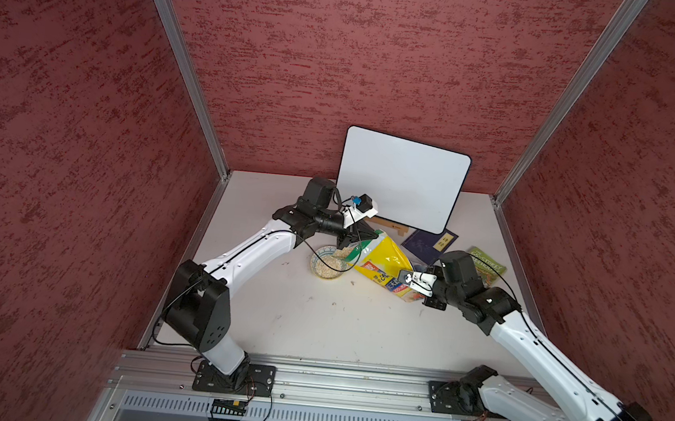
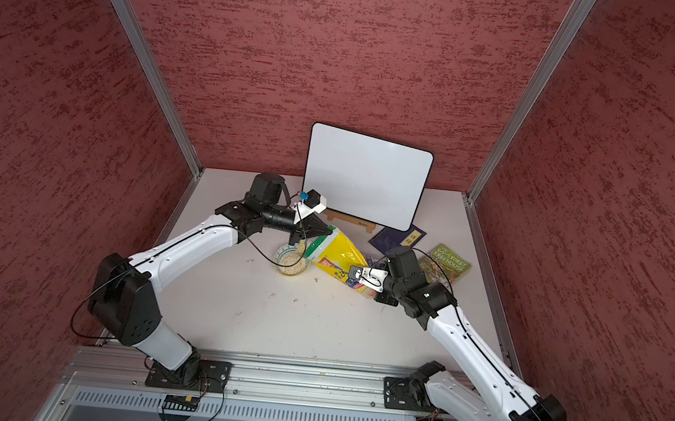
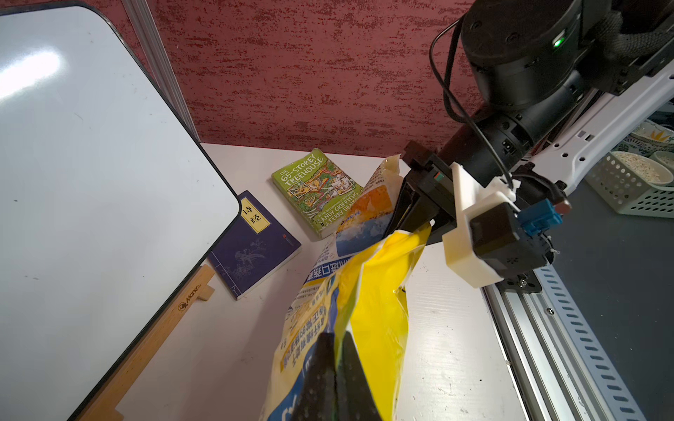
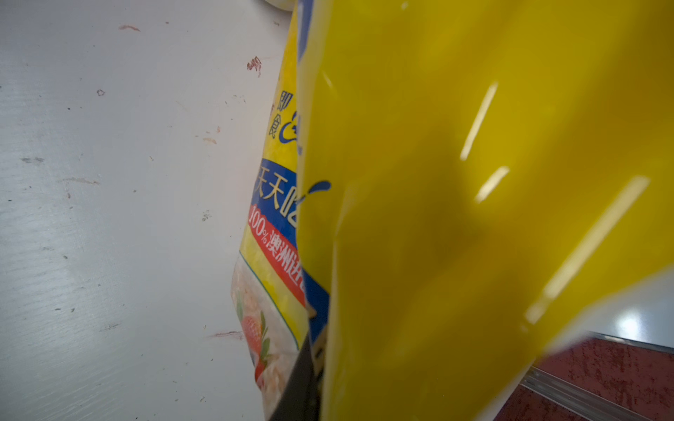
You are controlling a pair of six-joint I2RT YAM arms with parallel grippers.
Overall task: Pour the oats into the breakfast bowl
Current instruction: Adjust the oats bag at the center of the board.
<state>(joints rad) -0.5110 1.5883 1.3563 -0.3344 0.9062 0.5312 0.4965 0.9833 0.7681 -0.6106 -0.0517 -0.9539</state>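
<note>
The yellow pouch point(image 1: 385, 261) point(image 2: 340, 253) is tilted, its green-white top edge low over the breakfast bowl point(image 1: 314, 261) point(image 2: 277, 256). Pale oats point(image 1: 329, 266) point(image 2: 291, 262) fill the bowl, and more flakes sit at the pouch's mouth. My left gripper point(image 1: 366, 239) point(image 2: 323, 232) point(image 3: 337, 339) is shut on the pouch's top edge. My right gripper point(image 1: 414, 291) point(image 2: 368, 287) point(image 4: 321, 364) is shut on the pouch's bottom end, which is raised off the table. In the right wrist view the pouch point(image 4: 437, 182) hides most of the jaws.
A whiteboard point(image 1: 401, 179) leans on a wooden stand behind the pouch. A dark blue book point(image 1: 428, 244) and a green paperback point(image 1: 487, 270) lie at the back right, under the right arm. A few stray flakes point(image 1: 352, 282) lie beside the bowl.
</note>
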